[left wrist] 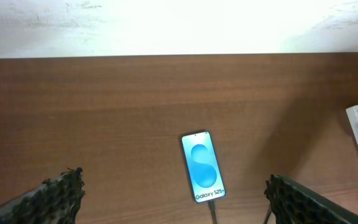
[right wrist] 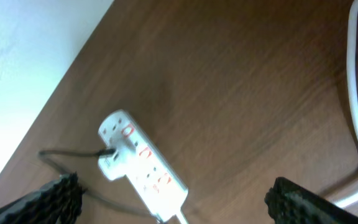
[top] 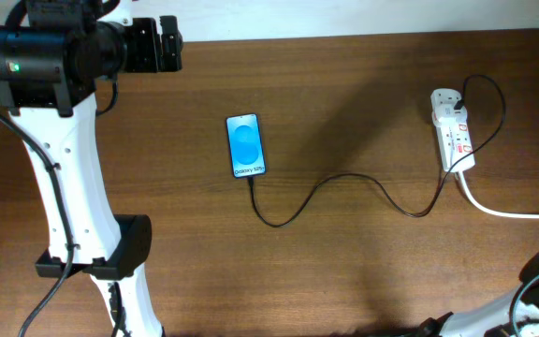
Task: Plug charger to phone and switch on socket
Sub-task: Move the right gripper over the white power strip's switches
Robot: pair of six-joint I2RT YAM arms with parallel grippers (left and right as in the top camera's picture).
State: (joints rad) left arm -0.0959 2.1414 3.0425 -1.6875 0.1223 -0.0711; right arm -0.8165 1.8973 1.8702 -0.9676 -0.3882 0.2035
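Note:
The phone [top: 246, 145] lies flat mid-table with its blue screen lit. It also shows in the left wrist view [left wrist: 202, 167]. The charger, a thin black cable [top: 344, 178], runs from the phone's lower end in curves to the socket [top: 452, 139], a white power strip at the right. Its tip sits at the phone's bottom edge [left wrist: 212, 210]. My left gripper [left wrist: 173, 186] is open and empty, held high near the table's far left [top: 168, 42]. My right gripper [right wrist: 173, 190] is open and empty away from the socket [right wrist: 143, 165], whose switches are marked red.
The thick white cord [top: 513, 213] leaves the socket toward the right edge and also shows in the right wrist view [right wrist: 355, 93]. A white plug adapter [right wrist: 110, 160] sits in the strip. My left arm's white base [top: 73, 234] stands at the left.

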